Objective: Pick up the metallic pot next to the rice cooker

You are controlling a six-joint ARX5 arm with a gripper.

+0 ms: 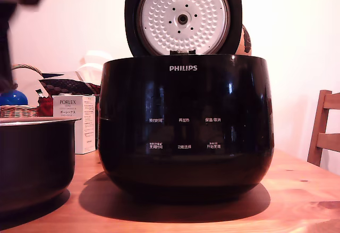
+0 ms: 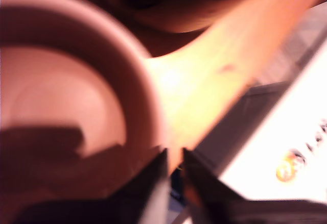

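Metallic pot point(image 1: 34, 164) is seen nearest, cut off at the exterior view's left on the wooden table point(image 1: 297, 196), just beside the rice cooker point(image 1: 186, 127). In the blurred wrist view the gripper point(image 2: 173, 170) is held narrow at the pot's rim, nothing visibly gripped; a grasp is judged unfinished, lift left. A white box point(image 1: 79, 121) is crowded behind; open table lies beyond the cooker.

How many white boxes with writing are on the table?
1. The white box stands at the back of the wooden table, between the metallic pot and the rice cooker in the exterior view. The cooker could be hiding others behind it.
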